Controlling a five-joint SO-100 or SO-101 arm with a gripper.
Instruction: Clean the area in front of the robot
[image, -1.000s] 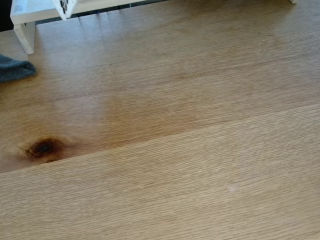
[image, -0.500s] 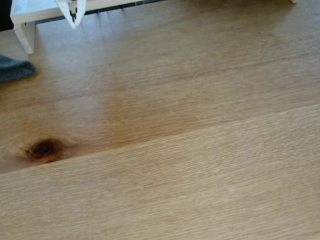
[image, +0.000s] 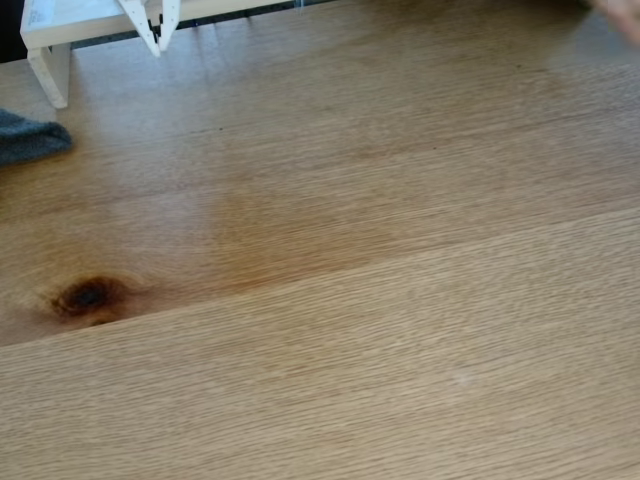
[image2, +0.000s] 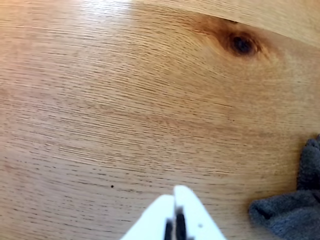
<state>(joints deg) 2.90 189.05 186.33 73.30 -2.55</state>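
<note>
Wrist view is giving us the task's thing: a grey cloth (image2: 292, 210) lying crumpled at the lower right, flat on the counter (image2: 125, 100), just to the right of the pincer (image2: 174, 207). Fixed view is catching only the cloth's (image: 30, 138) tip, poking in at the left edge, below a white frame (image: 48, 55) standing at the top left.

The pincer is hanging with its two white fingers pressed together, black pads meeting, nothing between them: clenched and carrying nothing. Fixed view is showing its tips (image: 157, 38) dipping in from the top edge, right of the cloth and apart from it.

Which step is this? Hard to call. The cloth is sitting free and the wood is looking bare and dry, apart from a dark knot (image: 88, 296) in the grain, which is no dirt at all. That is fitting a pincer heading in for the cloth, and it is fitting just as well a wipe finished and the cloth set aside. If a pick-up is coming, it is calling for the fingers to part, swing over the folds and bite deep into soft, floppy fabric.

Something blurred and pale is sitting at the fixed view's top right corner; I cannot tell what.

Writing, brands, labels: none readable anywhere.
</note>
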